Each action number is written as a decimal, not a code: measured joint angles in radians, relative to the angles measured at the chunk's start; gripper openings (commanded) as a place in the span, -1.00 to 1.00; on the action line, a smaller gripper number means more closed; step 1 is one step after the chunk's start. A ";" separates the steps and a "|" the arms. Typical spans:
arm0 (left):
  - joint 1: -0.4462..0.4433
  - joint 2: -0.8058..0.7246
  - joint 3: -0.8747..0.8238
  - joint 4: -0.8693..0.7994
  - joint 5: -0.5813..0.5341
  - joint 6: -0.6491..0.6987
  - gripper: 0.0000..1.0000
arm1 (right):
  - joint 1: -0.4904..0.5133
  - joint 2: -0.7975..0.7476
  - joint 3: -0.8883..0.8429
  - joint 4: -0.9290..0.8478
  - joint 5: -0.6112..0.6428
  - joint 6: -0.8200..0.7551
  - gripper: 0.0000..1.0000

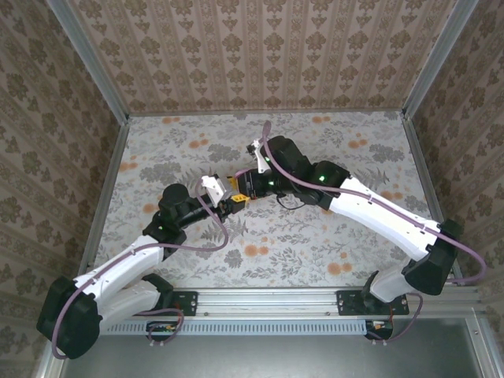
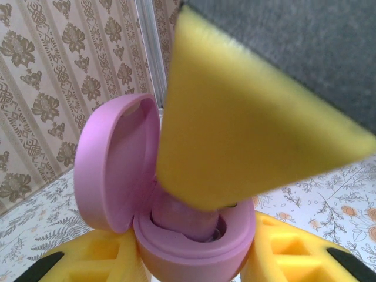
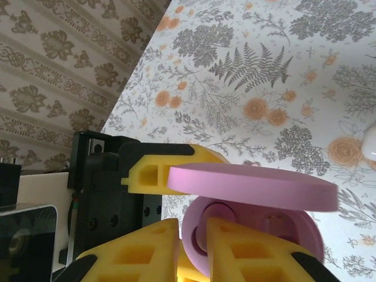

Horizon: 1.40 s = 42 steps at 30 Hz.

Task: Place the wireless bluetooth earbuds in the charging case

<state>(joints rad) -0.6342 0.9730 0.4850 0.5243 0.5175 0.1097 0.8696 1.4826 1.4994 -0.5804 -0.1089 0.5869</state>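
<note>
Centrally, left jaws pinch the charging case [image 2: 194, 252] — right jaws, slightly apart, angle into it.

Top camera high above the table [image 1: 331, 244], wrist cameras close-up, both apparently on the pink case [image 2: 194, 252]

soft even light, bright throughout, faint shadows on the surface [image 1: 299, 244], close yellow fingers [image 2: 247, 129] blurred in left wrist view

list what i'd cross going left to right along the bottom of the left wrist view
yellow finger → pink case → other yellow finger
</note>
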 measured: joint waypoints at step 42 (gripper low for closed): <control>-0.002 -0.075 -0.027 0.016 -0.020 0.095 -0.26 | -0.058 -0.106 -0.177 0.213 -0.165 0.050 -0.57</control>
<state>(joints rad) -0.6365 0.8978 0.4583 0.5404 0.4976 0.2043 0.8112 1.3762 1.3224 -0.3676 -0.2737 0.6365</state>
